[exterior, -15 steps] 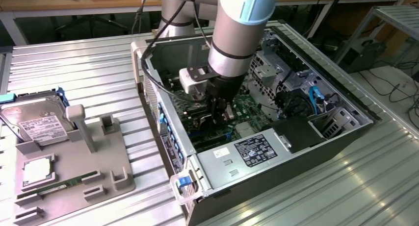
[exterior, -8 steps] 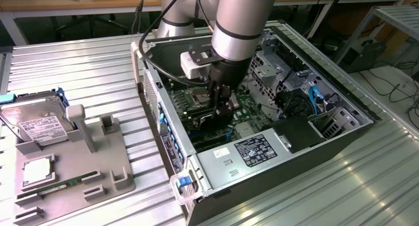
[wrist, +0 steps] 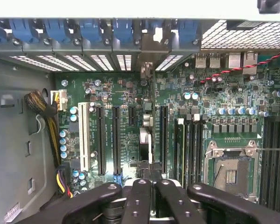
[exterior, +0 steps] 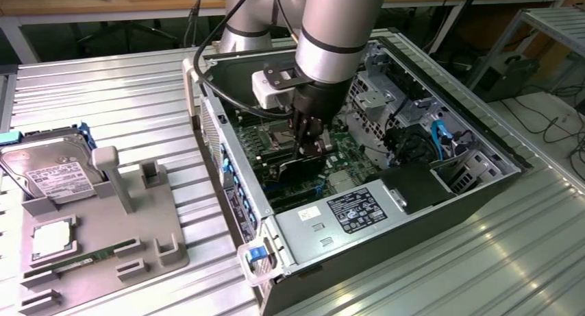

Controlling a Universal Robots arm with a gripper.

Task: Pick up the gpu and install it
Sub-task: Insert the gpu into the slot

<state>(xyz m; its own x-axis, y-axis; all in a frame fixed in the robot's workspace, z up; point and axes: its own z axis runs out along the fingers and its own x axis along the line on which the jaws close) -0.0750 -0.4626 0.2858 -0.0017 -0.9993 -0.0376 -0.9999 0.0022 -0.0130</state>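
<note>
Gripper (exterior: 311, 146), pressed together on the gpu (exterior: 297, 166), holds the card edge-on inside the case (exterior: 475, 141) over the motherboard (wrist: 130, 93) slots; pick-up is done, while seating does not look complete.

The tool (exterior: 314, 149), closed on the gpu (exterior: 298, 166), reaches down inside the open computer case (exterior: 475, 158).

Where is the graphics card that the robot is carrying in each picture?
Exterior view: the gpu hangs from the pincer inside the open case, over the green motherboard.
Wrist view: the gpu is seen edge-on, reaching out from the pincer.
Shared landmark: the row of blue clips along the case wall.
</note>
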